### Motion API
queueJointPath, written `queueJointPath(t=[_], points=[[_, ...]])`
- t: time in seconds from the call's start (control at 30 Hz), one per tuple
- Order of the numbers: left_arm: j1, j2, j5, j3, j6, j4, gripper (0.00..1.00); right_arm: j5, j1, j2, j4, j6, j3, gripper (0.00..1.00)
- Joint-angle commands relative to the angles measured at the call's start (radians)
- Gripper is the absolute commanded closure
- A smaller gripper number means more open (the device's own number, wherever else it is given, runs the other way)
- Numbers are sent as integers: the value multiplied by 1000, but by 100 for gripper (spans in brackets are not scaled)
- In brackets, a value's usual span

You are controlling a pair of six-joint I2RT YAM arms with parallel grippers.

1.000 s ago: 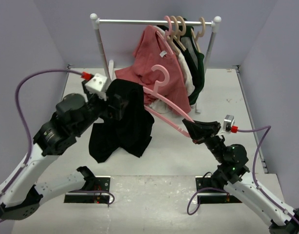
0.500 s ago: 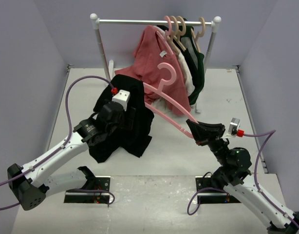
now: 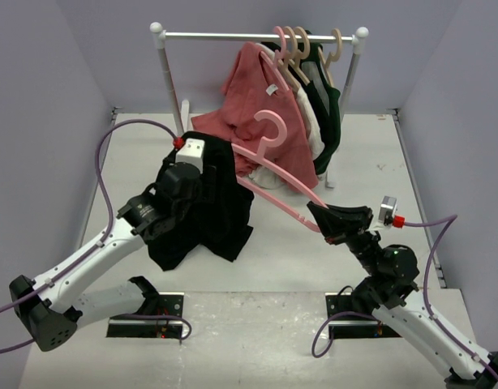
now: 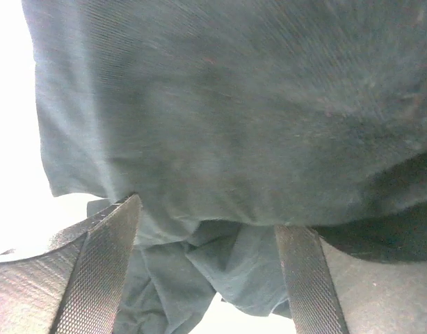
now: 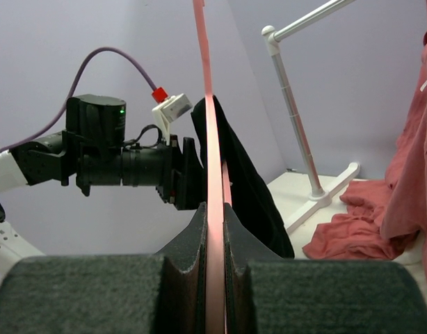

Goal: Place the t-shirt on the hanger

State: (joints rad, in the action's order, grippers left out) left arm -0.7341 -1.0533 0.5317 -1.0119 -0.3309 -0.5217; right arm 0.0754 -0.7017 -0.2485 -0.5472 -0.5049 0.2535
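The black t-shirt (image 3: 216, 207) hangs bunched over the left end of the pink hanger (image 3: 273, 180), whose hook (image 3: 269, 121) points up. My right gripper (image 3: 326, 219) is shut on the hanger's right end and holds it slanted in the air; in the right wrist view the hanger's arm (image 5: 208, 139) runs straight up between the closed jaws of my right gripper (image 5: 215, 216), with the t-shirt (image 5: 245, 181) draped beyond. My left gripper (image 3: 204, 185) is pressed against the shirt's upper left. In the left wrist view my left gripper (image 4: 210, 216) has its fingers (image 4: 102, 264) wide apart, with the t-shirt's cloth (image 4: 234, 125) between and beyond them.
A white clothes rack (image 3: 257, 36) stands at the back with a salmon-red shirt (image 3: 261, 89), a dark green garment (image 3: 328, 109) and beige hangers (image 3: 298, 40). Part of the red shirt lies on the table (image 3: 152, 138) under the hanger. Lilac walls close in both sides.
My left arm has come down to sit against the shirt's upper part. The hanger and right gripper have shifted only slightly.
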Motion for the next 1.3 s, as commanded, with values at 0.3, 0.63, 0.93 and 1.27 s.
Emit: queueJointPath(t=[0.3, 0.63, 0.93, 1.27], points=[[7, 140, -130, -112, 50, 17, 14, 48, -2, -14, -117, -23, 13, 100], [7, 89, -120, -249, 242, -44, 0, 100, -2, -16, -119, -21, 6, 100], [7, 81, -358, -199, 484, 83, 10, 149, -1, -32, -119, -24, 32, 100], [7, -48, -670, -296, 589, -76, 59, 183, -2, -35, -117, -18, 54, 100]])
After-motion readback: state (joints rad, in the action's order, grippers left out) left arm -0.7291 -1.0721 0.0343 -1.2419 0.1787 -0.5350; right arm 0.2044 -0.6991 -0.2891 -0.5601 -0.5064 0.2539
